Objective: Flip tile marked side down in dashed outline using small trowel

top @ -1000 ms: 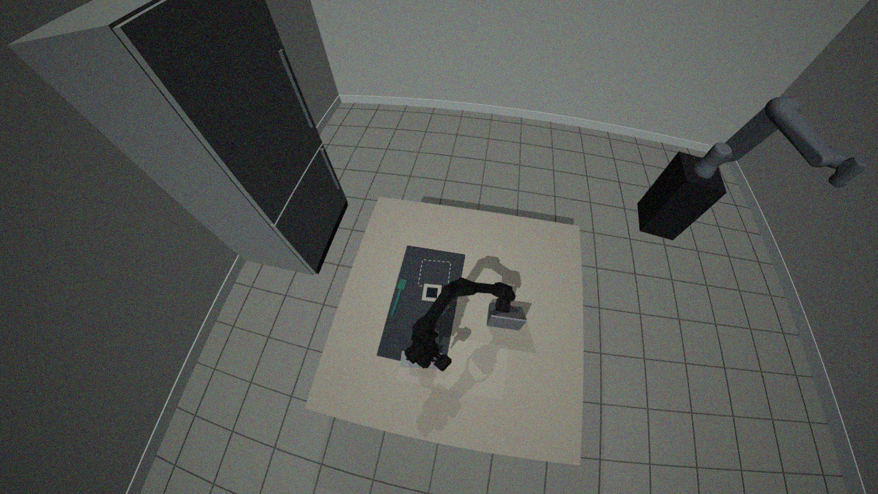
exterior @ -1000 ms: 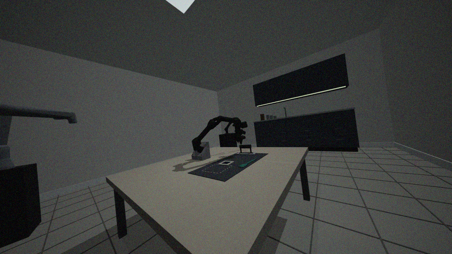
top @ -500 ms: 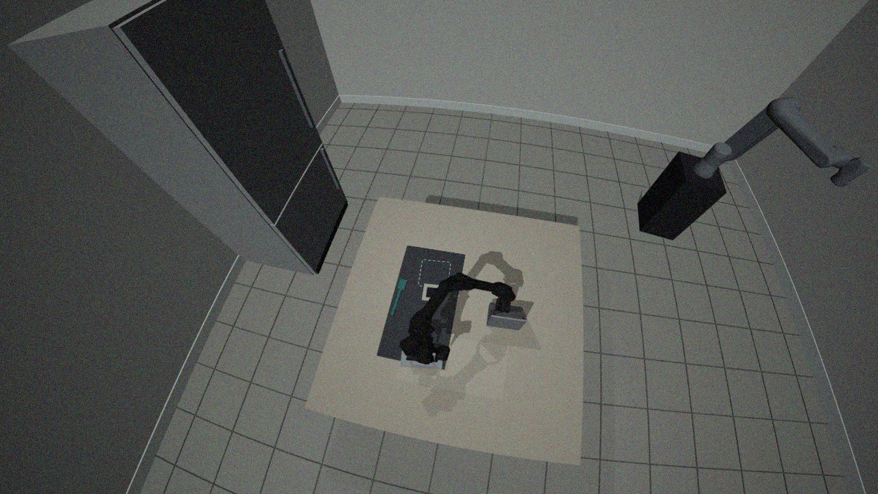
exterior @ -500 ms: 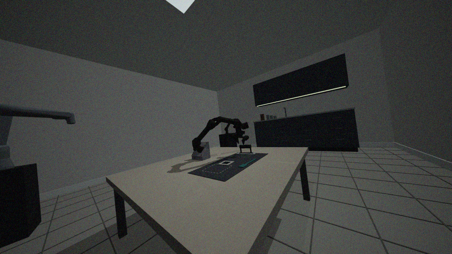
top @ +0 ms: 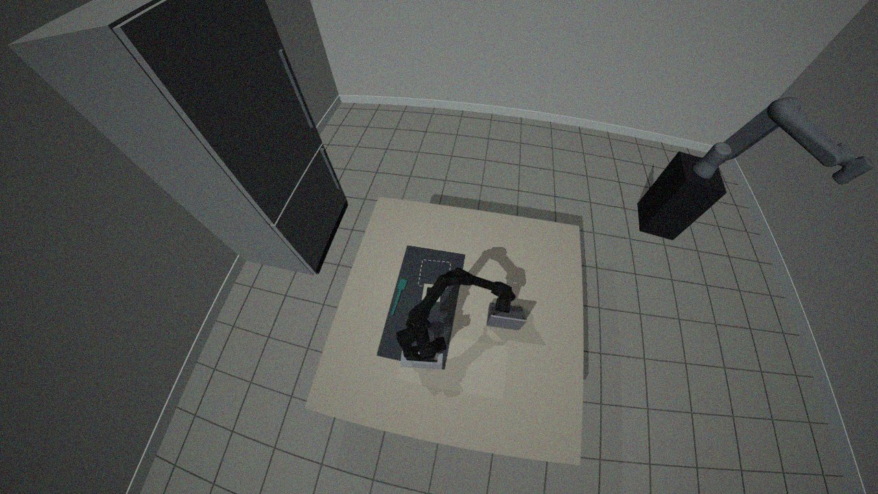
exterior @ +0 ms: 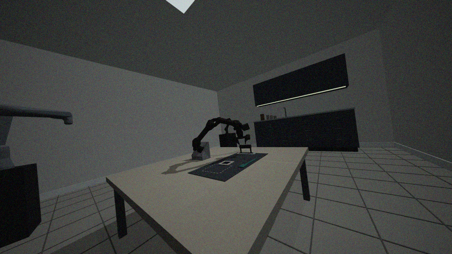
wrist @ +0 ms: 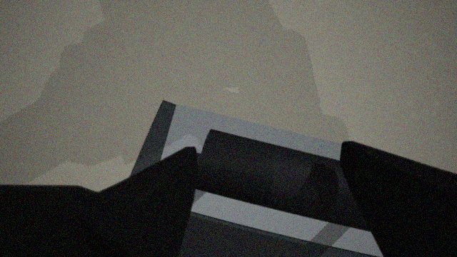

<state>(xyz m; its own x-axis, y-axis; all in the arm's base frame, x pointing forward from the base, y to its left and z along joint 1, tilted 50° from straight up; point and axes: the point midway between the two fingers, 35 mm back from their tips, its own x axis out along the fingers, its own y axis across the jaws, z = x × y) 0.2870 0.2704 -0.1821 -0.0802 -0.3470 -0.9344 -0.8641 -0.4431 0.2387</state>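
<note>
the step in hand looks like the opening one, fetching the tool, since nothing of the flip has begun. the trowel lies untouched at the lower end of the dark mat just left of centre in the top view, a pale flat plate with a dark bar handle. in the exterior view the tile sits flat at mid-frame with its dark square mark facing up, just beside the dashed outline and outside it; from above, the arm hides most of the tile

the arm reaches from its base on the worktop, right of the mat, arches up and over the mat and bends down toward the mat's lower end in the top view. the hand points down with its fingers held apart and nothing gripped between them. in the wrist view they straddle a dark cylindrical bar resting over a pale plate, which appears to be the trowel at the far end of the mat in the exterior view. the hand hangs above the trowel

the next move, as i judge it, calls for keeping the hand over the trowel's handle, turning the wrist so the open fingers lie across its long axis, then lowering and closing on it
</note>
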